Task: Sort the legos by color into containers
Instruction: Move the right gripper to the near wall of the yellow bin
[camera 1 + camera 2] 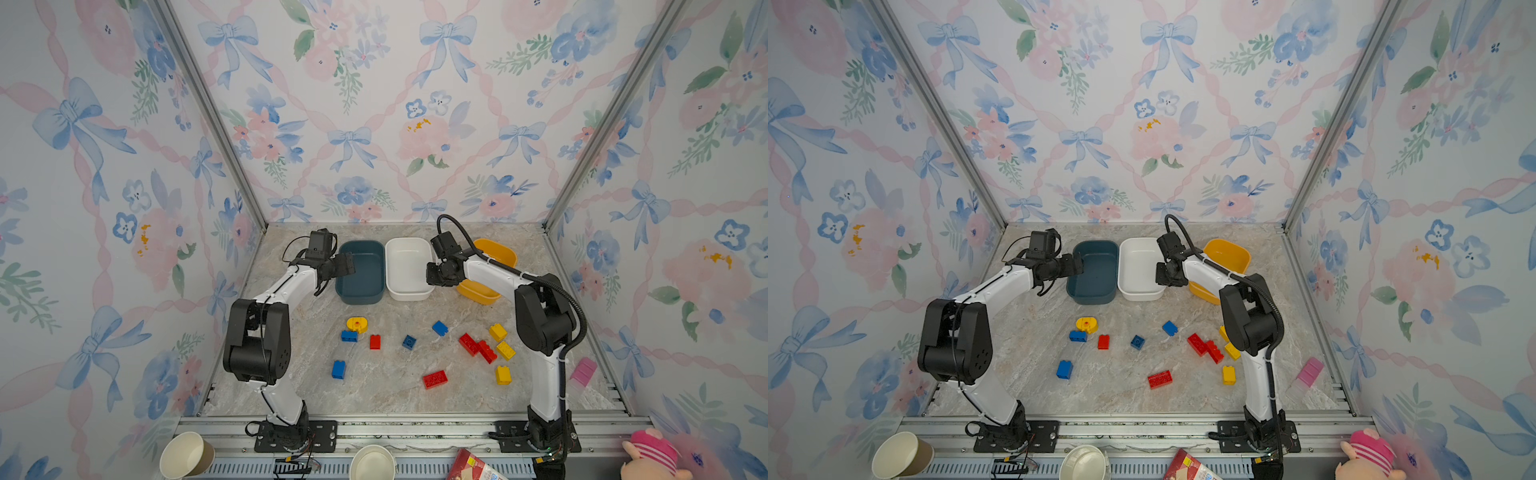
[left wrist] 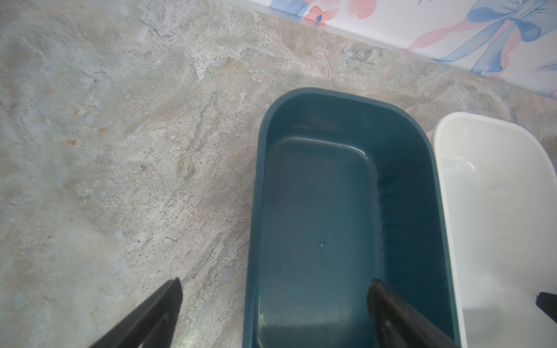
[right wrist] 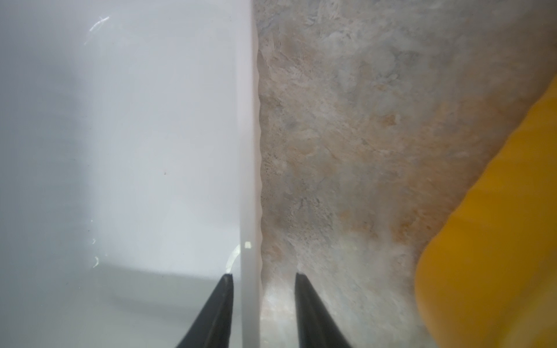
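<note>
R jaws astride white tub (image 3: 249,180) rim

Top views: high, front, looking down on whole table (image 1: 390,386); nearly identical. Wrist cams: close, looking along left gripper (image 2: 275,281) and right gripper (image 3: 263,275); both share white tub (image 2: 497,211) just ahead.

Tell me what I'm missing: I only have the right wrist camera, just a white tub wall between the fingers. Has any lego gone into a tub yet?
Observer: None that shows. The legos all lie on the table, in front of the tubs.
Operator: Is the blue tub empty?
Observer: Yes, the dark blue tub holds nothing.
Operator: Where's the left gripper?
Observer: The left gripper is open and empty, one finger over the table, one over that tub's inside.
</note>
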